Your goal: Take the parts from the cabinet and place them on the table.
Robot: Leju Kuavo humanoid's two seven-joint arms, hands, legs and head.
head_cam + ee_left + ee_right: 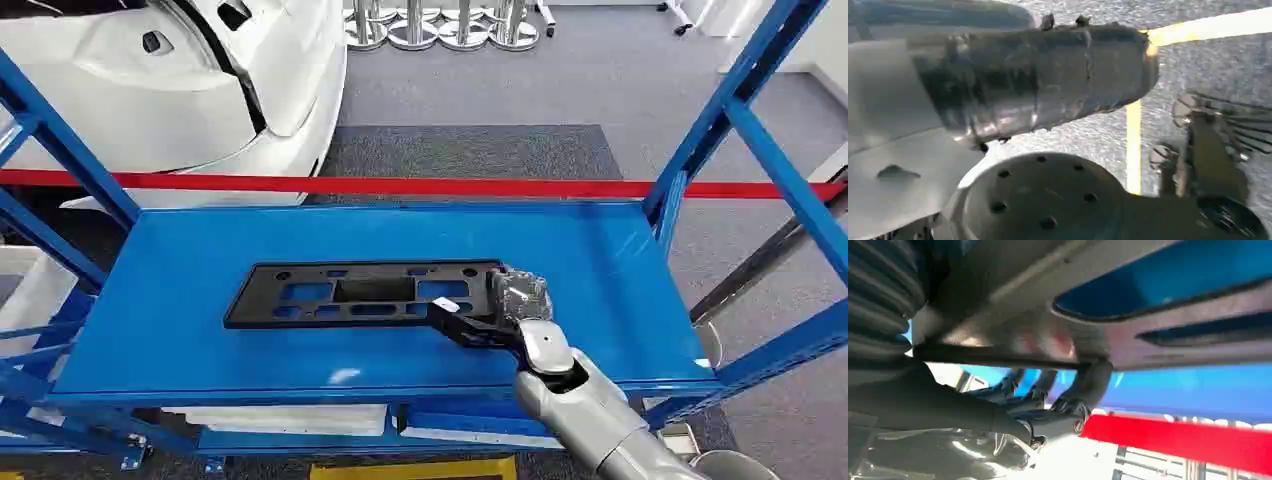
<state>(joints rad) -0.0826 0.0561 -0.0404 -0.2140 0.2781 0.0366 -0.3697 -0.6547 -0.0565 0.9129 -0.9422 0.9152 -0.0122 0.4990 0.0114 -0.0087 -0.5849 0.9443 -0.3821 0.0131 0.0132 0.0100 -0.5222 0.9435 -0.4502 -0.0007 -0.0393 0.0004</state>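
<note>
A long flat black plastic part point(340, 312) with several cutouts lies lengthwise on the blue cabinet shelf point(180, 320). My right hand point(520, 300) grips the part's right end, with the silver forearm coming in from the lower right. In the right wrist view, dark fingers point(1088, 385) curl around the edge of the part point(1158, 340), and blue shelf shows through its cutouts. My left hand point(1038, 80) appears as a blurred grey shape over the floor; its fingers cannot be made out.
Blue slanted frame posts point(745, 110) flank the shelf, and a red crossbar point(420, 186) runs along its back edge. A white car body point(200, 90) stands behind on the left. A lower shelf holds white sheets point(280, 418). A yellow line point(1134, 145) marks the floor.
</note>
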